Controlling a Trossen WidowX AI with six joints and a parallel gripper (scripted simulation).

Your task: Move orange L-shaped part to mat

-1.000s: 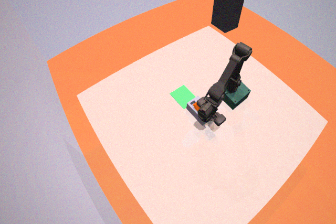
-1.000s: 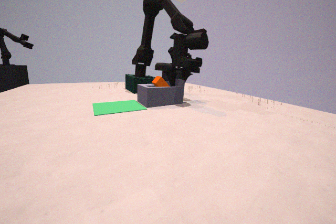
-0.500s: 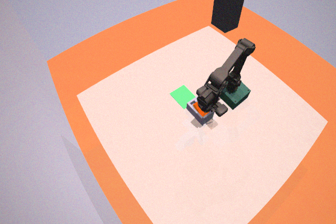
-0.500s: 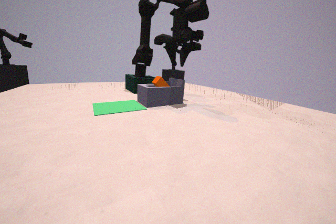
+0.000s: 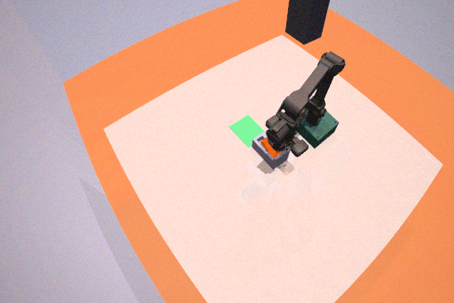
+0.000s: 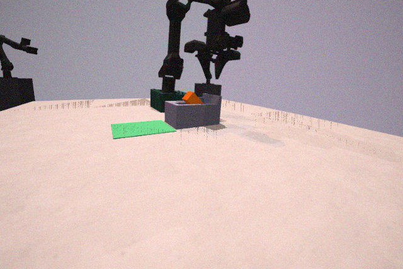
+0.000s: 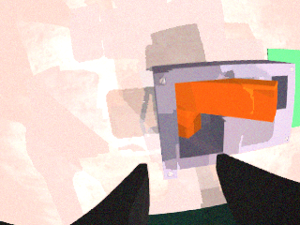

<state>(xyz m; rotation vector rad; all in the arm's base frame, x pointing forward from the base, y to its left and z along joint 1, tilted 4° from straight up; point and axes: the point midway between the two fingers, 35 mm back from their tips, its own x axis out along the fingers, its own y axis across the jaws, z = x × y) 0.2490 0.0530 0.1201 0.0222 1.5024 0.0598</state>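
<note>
Top view: arm covers only the far edge of grey tray [image 5: 261, 146]; much of orange L-shaped part [image 5: 270, 149] shows.

Exterior: tray wall [image 6: 192, 114] hides the part's lower end; only the raised tip [image 6: 192, 97] shows.

Wrist: green mat [image 7: 285, 63] cut by right edge; finger [image 7: 122, 219] bases cut by bottom edge.

Far arm [image 6: 12, 48] cut at left.

Orange L-shaped part [image 6: 192, 97] lay tilted in the pocket of the grey tray [image 6: 192, 114], one end raised above the rim, foot end down inside. Green mat [image 6: 140, 128] lay flat just beside the tray, touching its corner.
</note>
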